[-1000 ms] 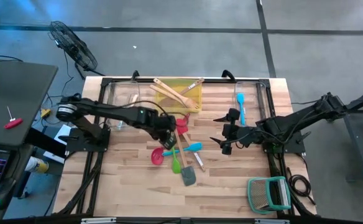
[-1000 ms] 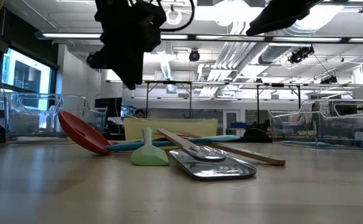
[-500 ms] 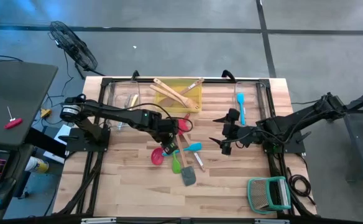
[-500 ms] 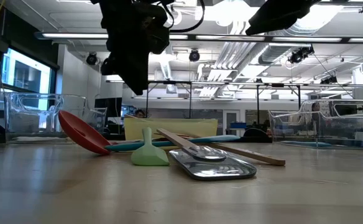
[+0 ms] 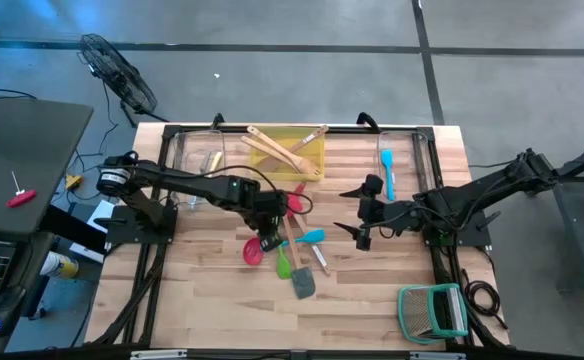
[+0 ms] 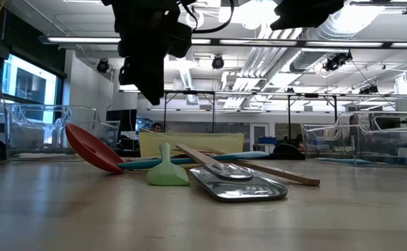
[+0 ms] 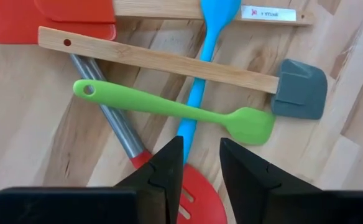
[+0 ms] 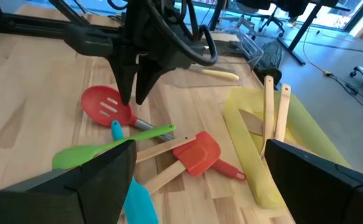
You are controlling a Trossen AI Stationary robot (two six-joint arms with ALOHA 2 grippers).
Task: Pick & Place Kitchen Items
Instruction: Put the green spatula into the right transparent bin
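Several utensils lie crossed in a pile at the table's middle: a red slotted spatula (image 5: 254, 250), a green spatula (image 5: 283, 265), a blue spatula (image 5: 310, 238), a wooden-handled grey spatula (image 5: 302, 280) and a red spatula (image 5: 292, 200). My left gripper (image 5: 267, 240) hangs over the pile, fingers pointing down, open by a narrow gap. In its wrist view the gripper (image 7: 200, 168) stands above the blue handle (image 7: 197, 93) and the red slotted head (image 7: 191, 193). The low view shows the gripper (image 6: 151, 97) well above the table. My right gripper (image 5: 342, 212) is wide open, right of the pile.
A yellow tray (image 5: 312, 160) at the far edge holds wooden utensils (image 5: 272, 150). Clear bins stand at the far left (image 5: 194, 155) and far right (image 5: 417, 150); the right one holds a blue spatula (image 5: 386, 172). A teal-framed rack (image 5: 432, 310) sits at the near right corner.
My left gripper has moved a short way toward the table's near edge and down, coming over the red slotted spatula and blue handle. The utensils have stayed where they were.
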